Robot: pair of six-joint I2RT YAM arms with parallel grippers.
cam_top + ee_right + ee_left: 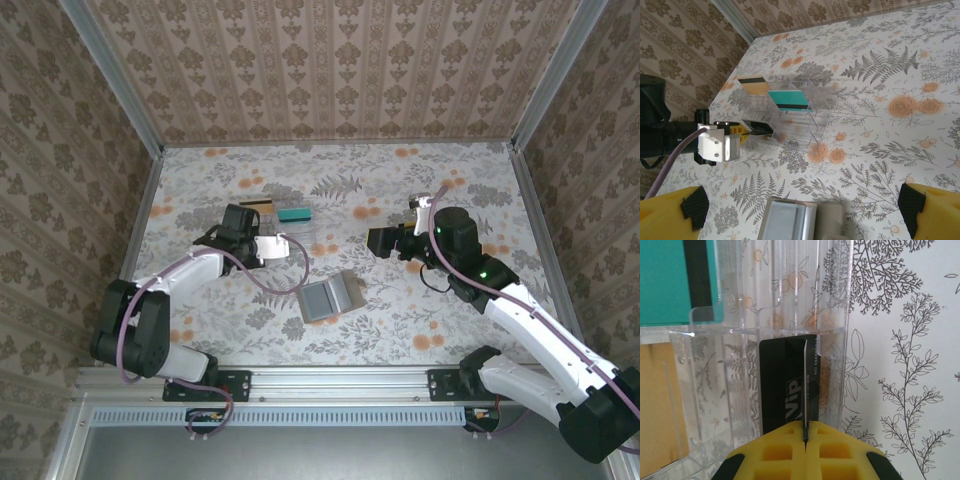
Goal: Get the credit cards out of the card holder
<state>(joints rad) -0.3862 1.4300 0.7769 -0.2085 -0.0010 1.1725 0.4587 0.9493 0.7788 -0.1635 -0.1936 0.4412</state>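
Left fingers (805,442) clenched on thin item, black VIP card (782,385) behind it in clear plastic tray (832,300) | teal card (296,213) and tan card (258,205) upright in tray | card holder (330,296) open on surface, near tray, not touching | right fingers (380,241) released, spread apart, beside tray

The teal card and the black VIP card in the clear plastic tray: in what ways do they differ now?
The teal card with a black stripe stands untouched in a farther slot; the black card with white VIP lettering stands behind the thin item pinched by the left gripper. The teal card rises above the walls of the clear plastic tray, while the black card sits lower. Both are in the tray.
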